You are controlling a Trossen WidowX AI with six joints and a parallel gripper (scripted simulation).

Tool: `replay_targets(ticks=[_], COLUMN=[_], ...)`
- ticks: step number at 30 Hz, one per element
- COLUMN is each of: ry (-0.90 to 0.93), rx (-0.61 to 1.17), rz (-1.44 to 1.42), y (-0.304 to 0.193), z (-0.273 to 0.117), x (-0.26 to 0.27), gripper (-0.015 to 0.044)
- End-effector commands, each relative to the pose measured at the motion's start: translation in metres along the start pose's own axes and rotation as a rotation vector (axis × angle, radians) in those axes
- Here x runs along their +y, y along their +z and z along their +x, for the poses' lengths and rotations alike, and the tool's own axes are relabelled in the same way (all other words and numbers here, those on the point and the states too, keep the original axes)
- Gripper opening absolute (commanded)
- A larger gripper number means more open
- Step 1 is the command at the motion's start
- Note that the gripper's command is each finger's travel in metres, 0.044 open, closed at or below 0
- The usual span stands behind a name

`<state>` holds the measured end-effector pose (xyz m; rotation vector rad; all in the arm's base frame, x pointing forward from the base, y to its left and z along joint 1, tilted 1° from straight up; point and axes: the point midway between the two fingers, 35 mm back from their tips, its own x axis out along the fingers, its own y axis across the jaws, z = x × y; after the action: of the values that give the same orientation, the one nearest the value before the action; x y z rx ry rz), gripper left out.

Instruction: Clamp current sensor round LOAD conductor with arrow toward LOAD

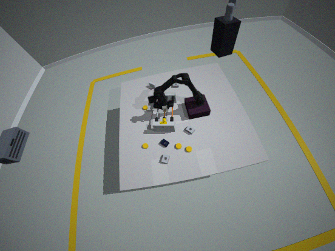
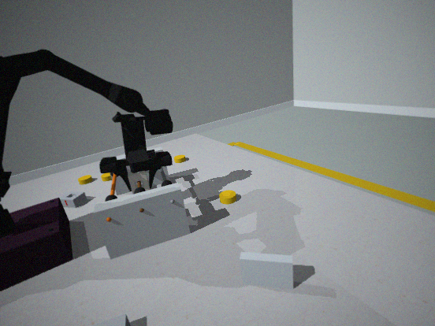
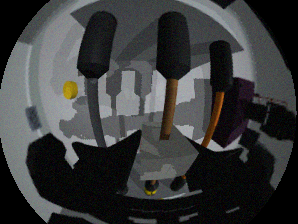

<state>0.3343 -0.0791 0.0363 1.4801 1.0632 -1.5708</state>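
I have the arm arched over from its dark purple base, with the hand pointing steeply down at the wire fixture. Its fingers stand partway apart, gripping the grey sensor by opposite sides at their tips. The sensor sits at the middle, copper-brown conductor; I can't make out whether it encloses the wire or is latched, nor which way its arrow points.

A yellow label is fixed at the middle wire's end, just beside the hand; its lettering is too blurred for me to read surely. A pale block farther off carries a small red mark.

The orange conductor and the grey conductor flank the hand closely, leaving little sideways room, and an upright panel stands near it. Beyond, on the table, are yellow discs and a dark blue block.
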Motion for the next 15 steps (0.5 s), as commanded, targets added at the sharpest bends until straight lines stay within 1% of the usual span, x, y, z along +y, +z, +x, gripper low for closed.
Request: replay_targets(ticks=[1,11,15], ry=[0.000,0.000,0.000], rx=[0.000,0.000,0.000], rz=[0.000,0.000,0.000], y=[0.0000,0.0000,0.0000], z=[-0.0001,-0.0001,-0.0001], x=[0.0000,0.0000,0.0000], gripper=[0.0256,0.0256,0.0361])
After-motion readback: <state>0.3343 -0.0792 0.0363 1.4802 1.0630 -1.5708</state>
